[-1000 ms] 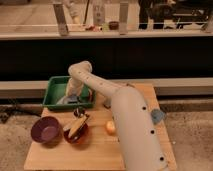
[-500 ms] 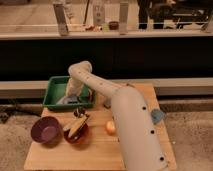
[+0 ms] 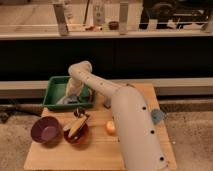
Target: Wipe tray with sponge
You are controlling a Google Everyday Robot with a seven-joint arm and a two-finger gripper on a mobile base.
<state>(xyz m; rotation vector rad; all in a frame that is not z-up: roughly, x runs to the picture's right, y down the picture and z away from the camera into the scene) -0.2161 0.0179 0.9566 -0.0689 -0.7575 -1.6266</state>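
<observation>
A purple bowl [image 3: 46, 129], a red bowl [image 3: 76, 132] and an orange ball [image 3: 110, 127] share the table [image 3: 92, 156].

End effector [image 3: 75, 96] low inside the tray [image 3: 51, 91], largely masked by the arm [image 3: 132, 125], arm's base cut off at bottom edge, red bowl [image 3: 76, 135] contents blurred

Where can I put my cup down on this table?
Bare wood runs along the front edge of the table, below the purple bowl, red bowl and orange ball. It is crowded farther back: the hand sits in the green tray, and the big white arm covers the right side.
</observation>
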